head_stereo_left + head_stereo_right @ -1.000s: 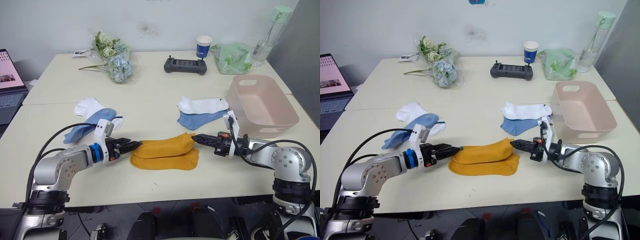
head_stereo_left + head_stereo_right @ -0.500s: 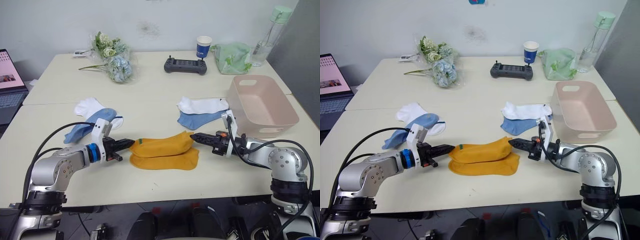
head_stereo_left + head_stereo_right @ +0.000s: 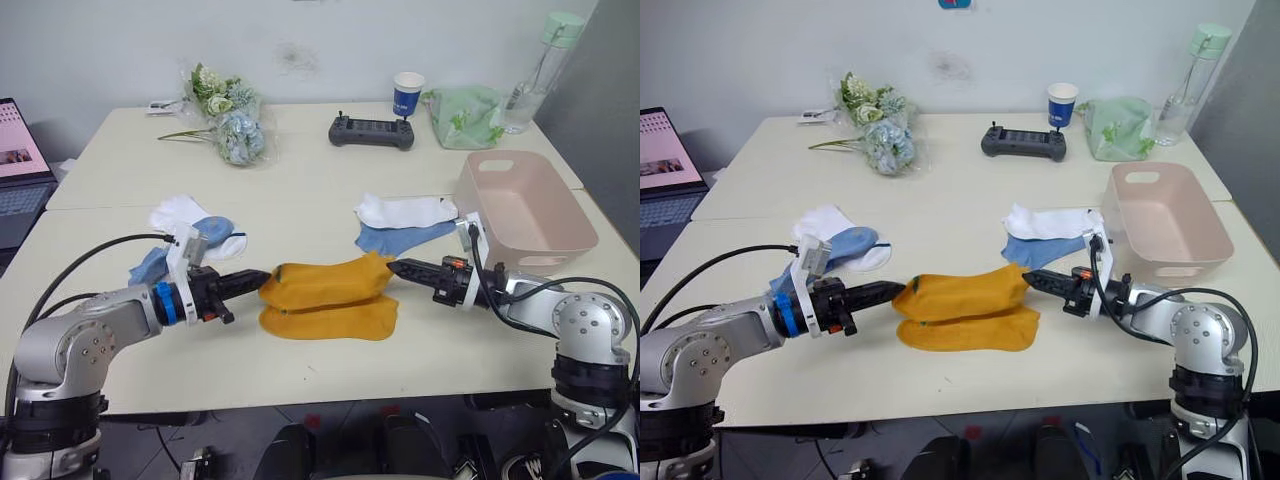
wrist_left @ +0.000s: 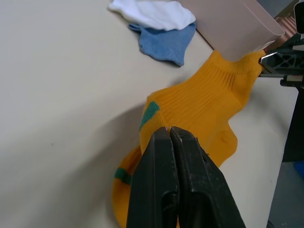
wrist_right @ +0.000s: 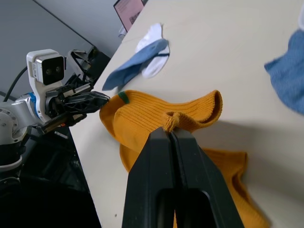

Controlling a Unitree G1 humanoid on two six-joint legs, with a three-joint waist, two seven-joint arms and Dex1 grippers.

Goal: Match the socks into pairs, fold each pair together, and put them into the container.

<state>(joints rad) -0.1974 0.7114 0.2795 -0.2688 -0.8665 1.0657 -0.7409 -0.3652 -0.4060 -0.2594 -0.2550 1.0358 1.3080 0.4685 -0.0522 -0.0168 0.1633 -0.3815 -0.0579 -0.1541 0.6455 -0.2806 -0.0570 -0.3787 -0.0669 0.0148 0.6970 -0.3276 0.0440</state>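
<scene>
Two mustard-orange socks are at the table's front middle. The upper orange sock [image 3: 325,283] is raised off the table and stretched between my grippers. My left gripper [image 3: 262,281] is shut on its green-striped end [image 4: 151,113], and my right gripper [image 3: 392,268] is shut on a pinch of its other end [image 5: 172,117]. The lower orange sock [image 3: 330,322] lies flat beneath it. A white sock [image 3: 180,213] and a blue sock [image 3: 210,230] lie behind my left arm. Another white sock [image 3: 405,210] overlaps a blue sock [image 3: 400,238] beside the pink container [image 3: 525,212], which stands on the right.
At the back of the table are a bunch of flowers [image 3: 225,115], a black controller [image 3: 371,131], a paper cup [image 3: 406,94], a green bag [image 3: 465,115] and a bottle [image 3: 535,70]. A laptop [image 3: 18,170] sits at the far left.
My left gripper has shut on the upper orange sock's left end and lifted. The sock has risen off the lower one, held between both grippers.
</scene>
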